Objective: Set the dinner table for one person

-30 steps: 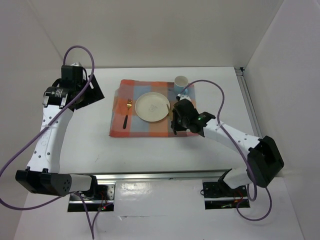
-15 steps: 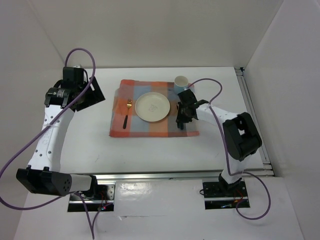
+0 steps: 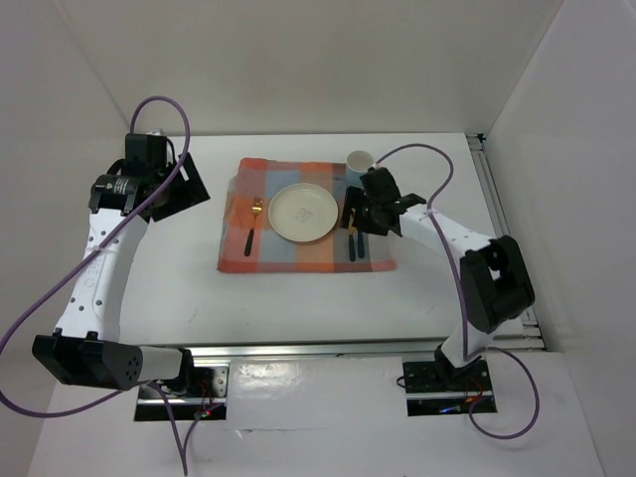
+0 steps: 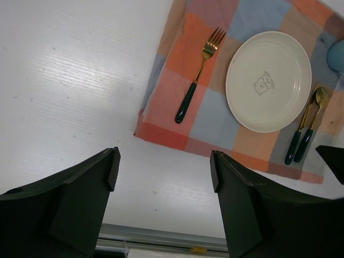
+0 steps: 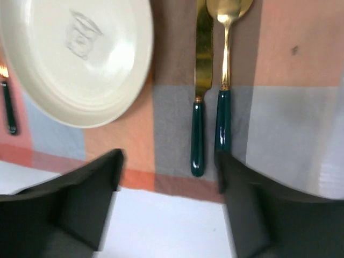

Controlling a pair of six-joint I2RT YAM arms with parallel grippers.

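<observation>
Setting looks near complete: on the checked cloth point(image 3: 298, 256) the fork point(image 4: 196, 75) lies left of the plate point(image 3: 304, 213), knife point(image 5: 200, 88) and spoon point(image 5: 224, 102) side by side right of the plate, cup point(image 3: 359, 161) beyond the plate to its right. Judged step: finishing the cutlery on the right; the next move calls for lifting the right fingers point(image 5: 80, 204) straight away without catching cloth or handles. Right fingers apart, empty, hanging over the knife and spoon handles just right of the plate; the desk point(image 3: 298, 308) lies below them under the cloth, bare white showing at the cloth's near edge. Left fingers point(image 4: 75, 204) apart, empty, well left of the plate over bare desk.
</observation>
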